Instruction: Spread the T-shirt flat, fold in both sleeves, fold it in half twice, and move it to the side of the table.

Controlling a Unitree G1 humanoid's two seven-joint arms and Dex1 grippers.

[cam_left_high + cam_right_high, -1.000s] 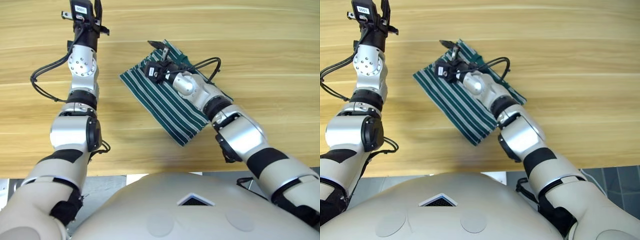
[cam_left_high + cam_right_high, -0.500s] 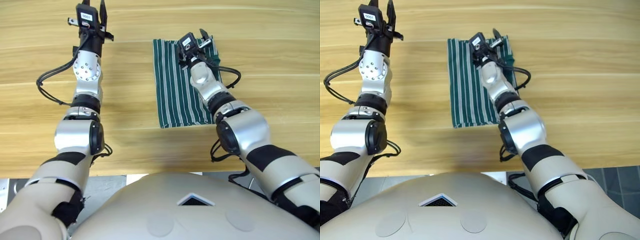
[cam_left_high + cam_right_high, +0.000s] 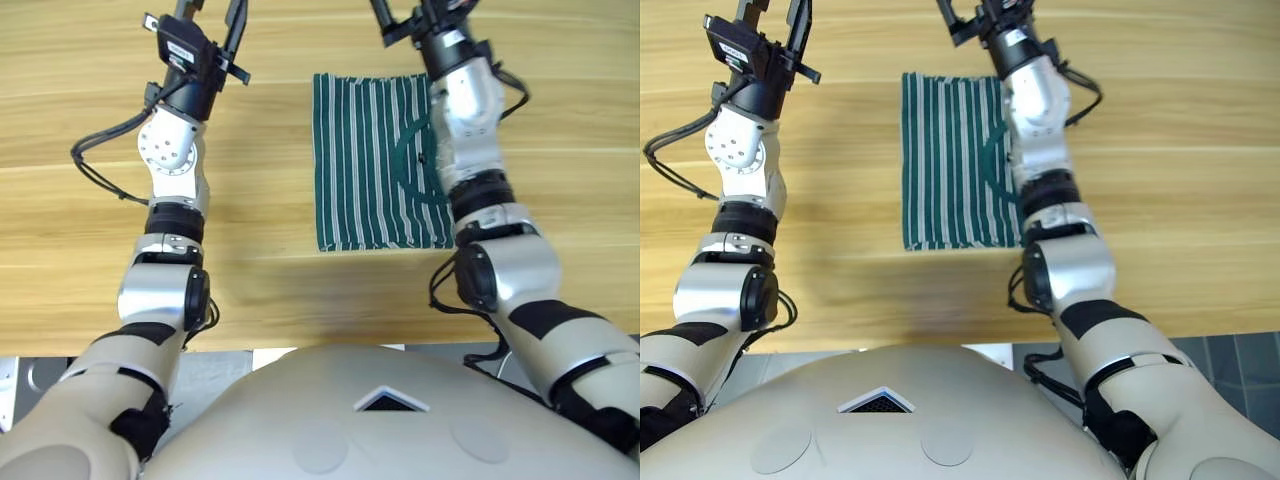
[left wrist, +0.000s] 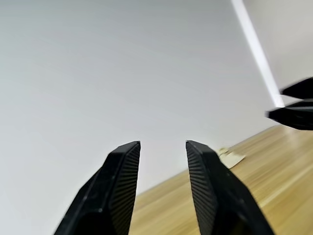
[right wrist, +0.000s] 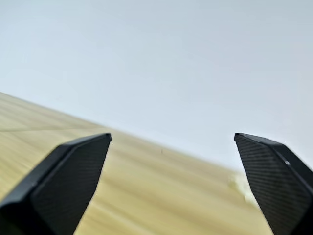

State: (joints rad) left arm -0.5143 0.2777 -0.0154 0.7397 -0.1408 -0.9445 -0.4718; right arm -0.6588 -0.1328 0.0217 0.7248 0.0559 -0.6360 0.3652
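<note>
- The left gripper (image 3: 213, 15) is held up over the far left part of the table (image 3: 80, 290), well apart from the cloth. It is released: in the left wrist view its two ribbed black fingers (image 4: 124, 171) stand a little apart with nothing between them, and beyond them are a pale wall and a strip of the wooden top.
- A small pale tag (image 4: 230, 157) lies on the table far beyond that gripper; it is too blurred to say more.
- The T-shirt (image 3: 365, 165), dark green with thin white stripes, lies flat on the table as a folded rectangle between the two arms. Its long sides run away from the near edge and its short near side lies parallel to that edge, with bare wood between them. A curved collar seam shows close to its right side.
- The right forearm reaches out over the T-shirt's right side and covers that border.
- The right gripper (image 3: 420, 10) is past the T-shirt's far right corner, lifted off the cloth. It is released and spread wide, holding nothing: the right wrist view shows its fingertips (image 5: 73, 171) far apart over bare wood.
</note>
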